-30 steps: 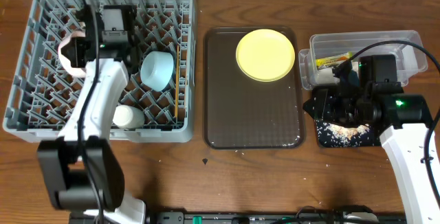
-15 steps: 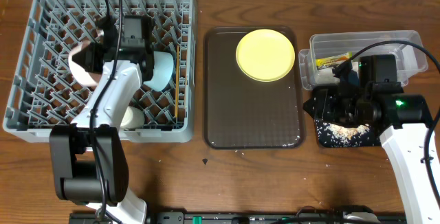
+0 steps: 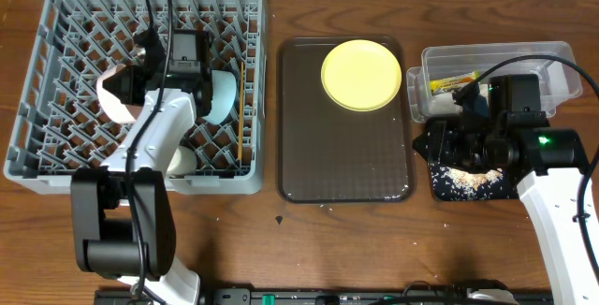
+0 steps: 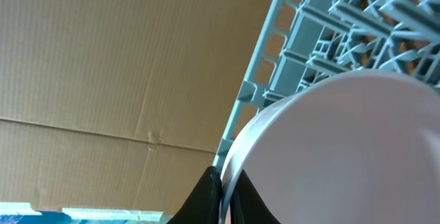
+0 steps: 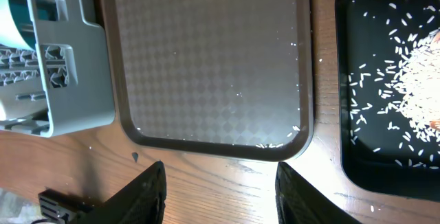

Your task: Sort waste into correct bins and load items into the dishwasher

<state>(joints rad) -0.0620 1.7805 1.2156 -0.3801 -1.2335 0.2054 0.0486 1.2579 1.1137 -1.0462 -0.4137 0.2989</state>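
Left gripper (image 4: pixel 222 186) pinches the rim of the white bowl (image 4: pixel 344 148), smooth, glossy, tilted over the grey dish rack (image 3: pixel 42 127).

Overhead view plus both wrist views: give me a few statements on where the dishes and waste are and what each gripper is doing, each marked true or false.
1. The left gripper is shut on the rim of the white bowl. True.
2. The round yellow plate lies in the square grey plastic dish rack. False: it lies on the dark brown serving tray.
3. A heap of loose whitish rice scraps lies in the shallow black rectangular tray. True.
4. The right gripper holds the green-and-yellow snack wrapper. False: its jaws stand open and empty, and the wrapper lies in the clear plastic tub.
5. The light blue bowl sits in the rack. True.
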